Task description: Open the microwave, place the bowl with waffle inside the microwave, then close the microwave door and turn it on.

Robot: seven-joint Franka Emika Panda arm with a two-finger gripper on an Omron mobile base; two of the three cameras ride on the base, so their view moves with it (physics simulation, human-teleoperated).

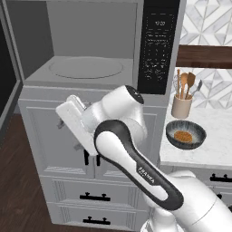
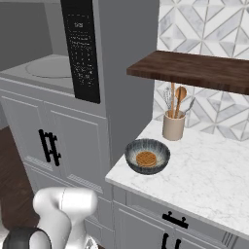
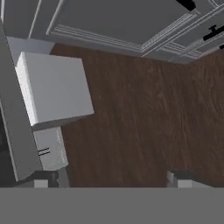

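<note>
The microwave [image 1: 156, 50] stands open, showing its pale interior and round turntable [image 1: 86, 68]. The microwave door [image 1: 8, 68] is swung out at the far left, dark glass in a grey frame. On the marble counter to the right sits the dark bowl [image 1: 186, 135] [image 2: 147, 156] with the small orange-brown waffle [image 2: 146, 158] inside. My gripper [image 3: 111, 181] is open with nothing between its fingertips. It hangs low in front of the cabinet doors and points down at the wooden floor. My white hand [image 1: 72, 115] is left of the bowl, well apart from it.
A tan utensil cup [image 2: 173, 125] with wooden spoons stands behind the bowl. A dark wooden shelf [image 2: 194, 70] overhangs the counter [image 2: 209, 185]. Grey cabinet doors with black handles [image 1: 90, 156] and drawers sit under the microwave. Brown floor [image 3: 144, 122] lies below.
</note>
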